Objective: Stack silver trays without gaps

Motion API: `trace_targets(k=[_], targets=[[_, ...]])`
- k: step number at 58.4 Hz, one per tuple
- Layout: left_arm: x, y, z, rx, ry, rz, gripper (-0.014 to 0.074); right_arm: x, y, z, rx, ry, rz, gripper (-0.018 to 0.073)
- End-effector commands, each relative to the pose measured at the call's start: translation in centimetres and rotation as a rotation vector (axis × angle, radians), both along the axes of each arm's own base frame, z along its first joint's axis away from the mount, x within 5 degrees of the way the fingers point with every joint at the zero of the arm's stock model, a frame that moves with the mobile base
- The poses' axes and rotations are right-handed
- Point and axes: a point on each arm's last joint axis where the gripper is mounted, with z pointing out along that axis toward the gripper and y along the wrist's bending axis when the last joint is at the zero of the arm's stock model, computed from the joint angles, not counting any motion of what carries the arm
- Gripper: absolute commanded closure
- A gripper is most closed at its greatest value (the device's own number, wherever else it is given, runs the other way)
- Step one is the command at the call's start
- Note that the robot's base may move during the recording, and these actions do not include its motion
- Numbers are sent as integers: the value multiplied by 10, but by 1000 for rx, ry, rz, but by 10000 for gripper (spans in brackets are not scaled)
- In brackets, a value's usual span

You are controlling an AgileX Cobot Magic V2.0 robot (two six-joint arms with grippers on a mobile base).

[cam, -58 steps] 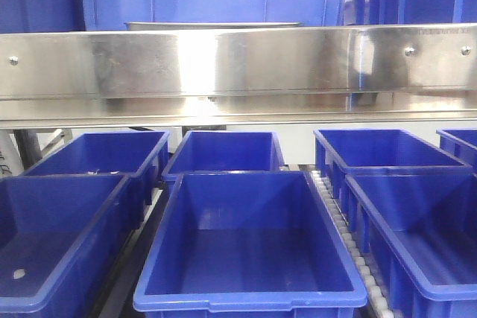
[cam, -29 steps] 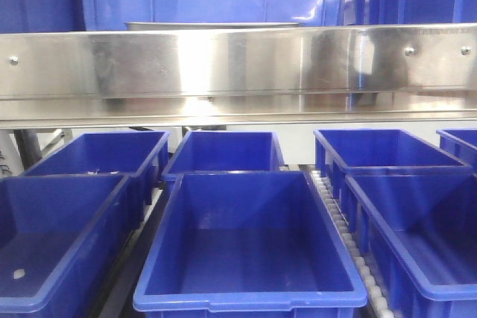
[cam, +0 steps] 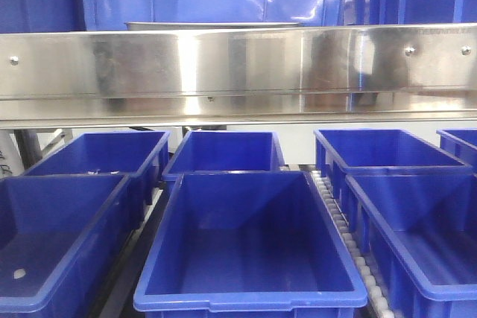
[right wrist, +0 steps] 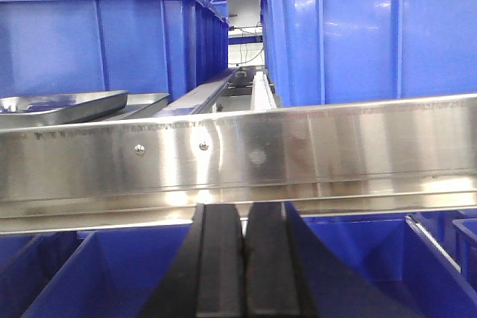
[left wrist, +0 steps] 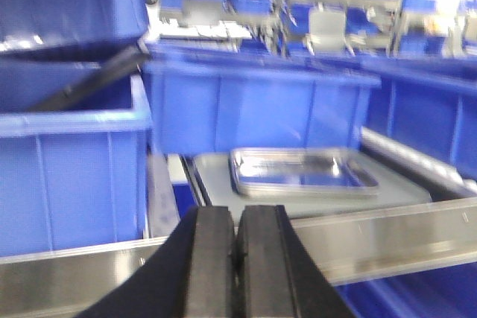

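Silver trays (left wrist: pixel 302 171) lay nested as a shallow, shiny stack on a pale grey platform (left wrist: pixel 402 193), behind the broad steel rail (cam: pixel 238 72) that crossed the whole front view. From the front, only a thin silver rim showed above that rail. Tall blue crates (left wrist: pixel 257 106) walled the platform at the back and sides, and more blue bins filled blurred shelving beyond. Below the rail, open blue bins (cam: pixel 246 247) sat in rows, with a white roller track (cam: pixel 346 240) between 2 of them.

Left gripper (left wrist: pixel 236 258) hung in front of the rail, its 2 black fingers pressed together on nothing, the trays well apart beyond it. Right gripper (right wrist: pixel 244 266) was likewise closed and empty below the rail, with the trays' edge up to its far left.
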Motion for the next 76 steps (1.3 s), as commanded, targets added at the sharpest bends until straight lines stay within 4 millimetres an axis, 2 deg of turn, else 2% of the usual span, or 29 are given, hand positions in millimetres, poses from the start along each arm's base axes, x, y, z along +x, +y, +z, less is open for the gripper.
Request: trace_targets(k=[1,8,21,42,49,56,76], targets=[[0,-1,3,-32,-58,29,611,0,0,2,-2,-26,-5,640],[9,-6,-3,-59,-101,98,611,0,0,2,-2,-26,-5,640],[30,-12,-44,-72,-43,163,611,0,0,2,-2,-26,-5,640],[44,-13,-155,2,-116,170,611,0,0,2,-2,-26,-5,640],[48,-14,-183,49,-135,169,611,0,0,2,-2,-26,-5,640],[50,-14,-194,95,-135,167,611,0,0,2,-2,-26,-5,640],[50,-14,-198,130,-97,177,611,0,0,2,-2,-26,-5,640]])
